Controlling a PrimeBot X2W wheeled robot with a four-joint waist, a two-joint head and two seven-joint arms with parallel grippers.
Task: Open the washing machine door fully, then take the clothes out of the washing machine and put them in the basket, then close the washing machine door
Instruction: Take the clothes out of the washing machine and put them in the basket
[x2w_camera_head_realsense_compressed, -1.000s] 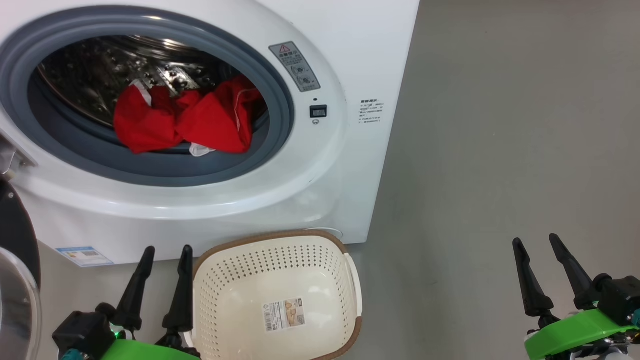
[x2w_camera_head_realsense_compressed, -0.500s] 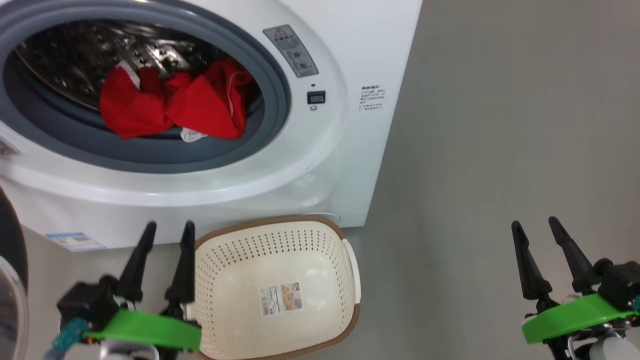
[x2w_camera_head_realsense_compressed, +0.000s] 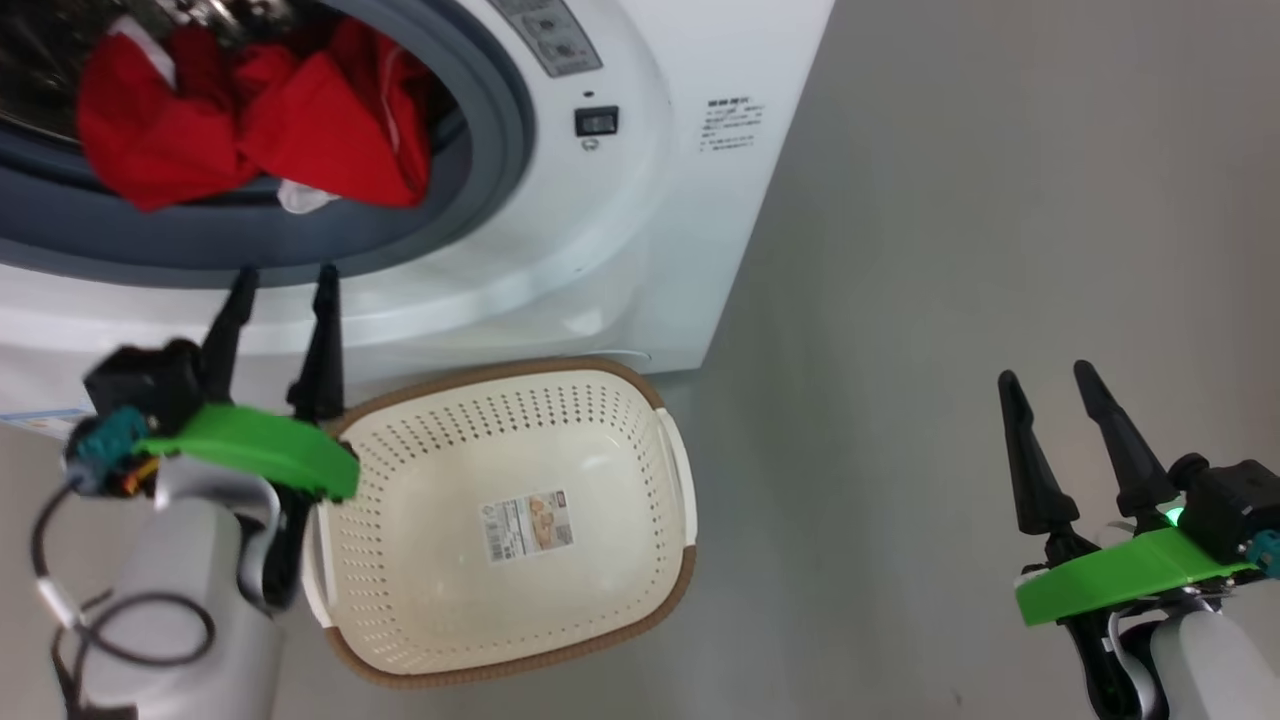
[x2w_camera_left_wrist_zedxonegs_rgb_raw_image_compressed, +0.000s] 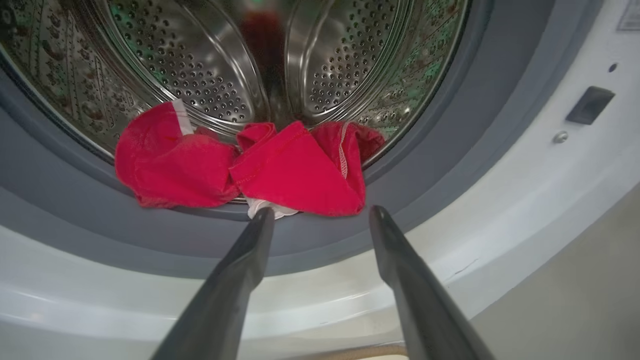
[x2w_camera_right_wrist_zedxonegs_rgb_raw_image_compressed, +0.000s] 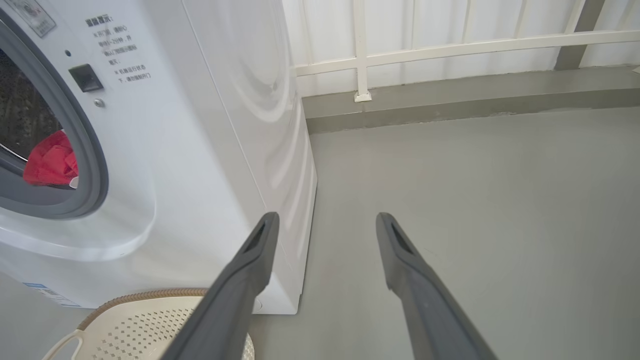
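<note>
The white washing machine (x2w_camera_head_realsense_compressed: 640, 230) stands with its round opening uncovered; the washing machine door is out of view. Red clothes (x2w_camera_head_realsense_compressed: 250, 130) with a bit of white lining lie bunched at the front of the steel drum (x2w_camera_left_wrist_zedxonegs_rgb_raw_image_compressed: 210, 75), spilling onto the grey gasket (x2w_camera_left_wrist_zedxonegs_rgb_raw_image_compressed: 75, 210). My left gripper (x2w_camera_head_realsense_compressed: 285, 275) is open, fingers pointing at the opening's lower lip; in the left wrist view the left gripper (x2w_camera_left_wrist_zedxonegs_rgb_raw_image_compressed: 321, 212) sits just short of the clothes (x2w_camera_left_wrist_zedxonegs_rgb_raw_image_compressed: 295, 170), touching nothing. The cream basket (x2w_camera_head_realsense_compressed: 600, 420) stands empty on the floor before the machine. My right gripper (x2w_camera_head_realsense_compressed: 1045, 375) hangs open and empty at the right.
Bare grey floor (x2w_camera_head_realsense_compressed: 950, 250) stretches to the right of the machine. In the right wrist view, the right gripper (x2w_camera_right_wrist_zedxonegs_rgb_raw_image_compressed: 326, 217) points past the machine's side panel (x2w_camera_right_wrist_zedxonegs_rgb_raw_image_compressed: 240, 125) toward a white railed wall (x2w_camera_right_wrist_zedxonegs_rgb_raw_image_compressed: 450, 45) and a low kerb. The basket's brown rim (x2w_camera_right_wrist_zedxonegs_rgb_raw_image_compressed: 145, 296) shows bottom left.
The head camera has shifted, sliding the machine up and left in the picture. My left arm has lowered and reached forward from beside the basket toward the drum opening. Both grippers stay open.
</note>
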